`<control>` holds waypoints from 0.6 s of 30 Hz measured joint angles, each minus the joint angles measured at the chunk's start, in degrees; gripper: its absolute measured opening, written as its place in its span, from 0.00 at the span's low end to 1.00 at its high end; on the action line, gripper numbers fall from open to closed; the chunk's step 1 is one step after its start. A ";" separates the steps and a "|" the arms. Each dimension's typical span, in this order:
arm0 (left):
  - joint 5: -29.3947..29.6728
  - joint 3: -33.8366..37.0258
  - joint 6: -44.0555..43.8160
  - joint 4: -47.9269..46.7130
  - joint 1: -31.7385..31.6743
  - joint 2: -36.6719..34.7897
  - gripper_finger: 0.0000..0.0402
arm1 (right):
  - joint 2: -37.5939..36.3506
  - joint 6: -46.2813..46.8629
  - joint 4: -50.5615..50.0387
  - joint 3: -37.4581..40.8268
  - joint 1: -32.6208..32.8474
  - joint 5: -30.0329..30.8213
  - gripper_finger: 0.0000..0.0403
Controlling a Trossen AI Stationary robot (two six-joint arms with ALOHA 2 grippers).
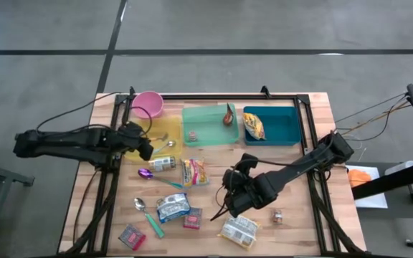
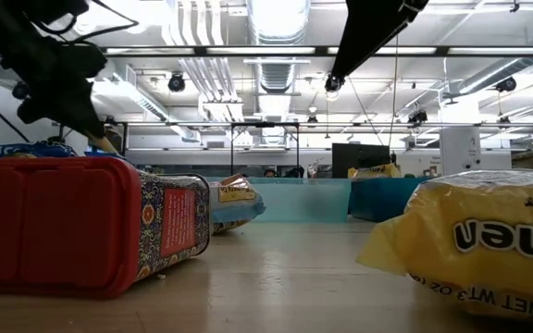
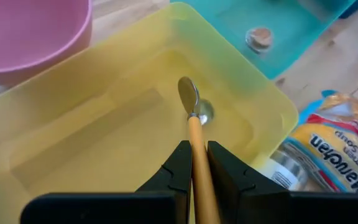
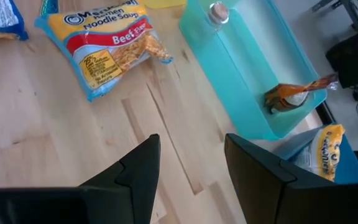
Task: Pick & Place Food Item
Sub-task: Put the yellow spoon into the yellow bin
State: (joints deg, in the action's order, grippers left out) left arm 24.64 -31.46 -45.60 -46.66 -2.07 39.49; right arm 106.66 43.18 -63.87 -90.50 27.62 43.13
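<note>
Left tool clamped on gold-handled spoon over yellow bin, right tool half open, empty, noodle packet near

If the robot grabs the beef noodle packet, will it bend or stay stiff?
The beef noodle packet looks like a thin crinkly wrapper, so its edges would probably flop. The noodle block inside likely stays stiff but could crack if squeezed. The right gripper is open above bare table.

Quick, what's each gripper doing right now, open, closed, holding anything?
Left gripper: shut on an orange-handled spoon over the yellow bin.
Right gripper: open, empty, above the table.
</note>
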 joint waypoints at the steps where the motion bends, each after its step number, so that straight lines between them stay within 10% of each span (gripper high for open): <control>1: 0.25 0.00 -0.02 1.25 0.00 1.23 0.08 | 0.14 0.00 0.17 0.10 0.00 -0.12 0.44; 18: 4.35 13.73 1.66 24.51 0.04 7.32 0.08 | 0.34 0.47 2.78 1.26 3.56 -0.30 0.44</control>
State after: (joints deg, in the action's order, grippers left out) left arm 28.99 -17.74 -43.94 -22.15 -2.03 46.81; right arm 107.00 43.65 -61.10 -89.23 31.18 42.83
